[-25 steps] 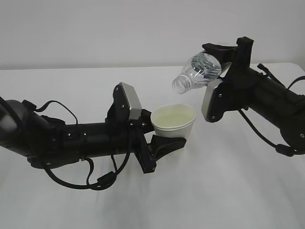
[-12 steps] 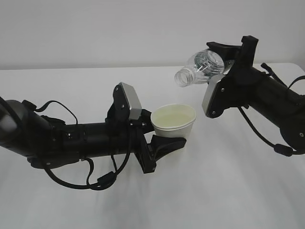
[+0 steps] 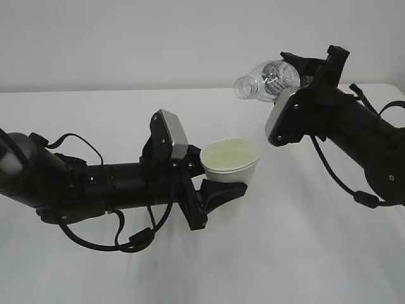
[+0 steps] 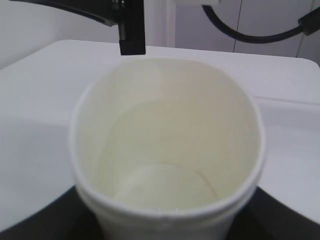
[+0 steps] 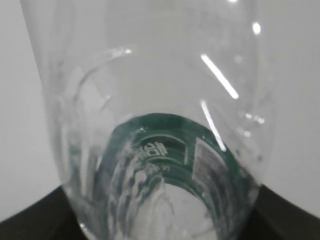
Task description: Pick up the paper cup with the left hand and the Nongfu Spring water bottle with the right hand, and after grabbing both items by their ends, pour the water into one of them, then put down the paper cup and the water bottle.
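We see our left hand (image 3: 218, 190) clamped on the base of the small white tapered paper cup (image 3: 230, 160), held upright above the white desk (image 3: 285, 253), liquid showing inside it; our right hand (image 3: 297, 79) grips the bottom end of the clear ribbed plastic bottle with its dark green label (image 3: 269, 79), lying near level, mouth pointing left, up and right of the cup

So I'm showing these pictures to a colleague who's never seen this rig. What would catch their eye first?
Probably the clear water bottle held aloft on the right by the right hand, lying almost level with its open mouth pointing left. Next, the white paper cup near the middle, held upright by the left hand above the white table, with water pooled in its cream inside.
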